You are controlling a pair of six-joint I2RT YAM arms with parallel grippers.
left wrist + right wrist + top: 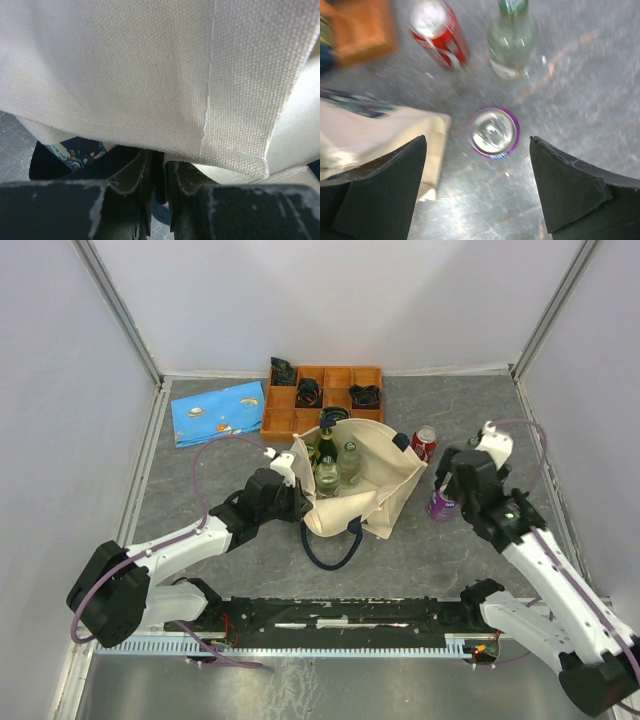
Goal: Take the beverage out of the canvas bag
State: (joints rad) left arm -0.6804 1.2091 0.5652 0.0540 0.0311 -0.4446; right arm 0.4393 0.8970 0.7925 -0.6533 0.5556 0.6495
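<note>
The cream canvas bag lies open mid-table, its navy handle toward me. Inside it are a dark bottle and two clear bottles. My left gripper is at the bag's left rim; in the left wrist view the gripper is shut on the canvas hem. My right gripper hangs open and empty above a purple can that stands right of the bag. In the right wrist view the gripper has the purple can between its jaws, below them.
A red can and a clear green-capped bottle stand on the table beyond the purple can. An orange compartment tray and a blue patterned pouch lie at the back. Walls close in on three sides.
</note>
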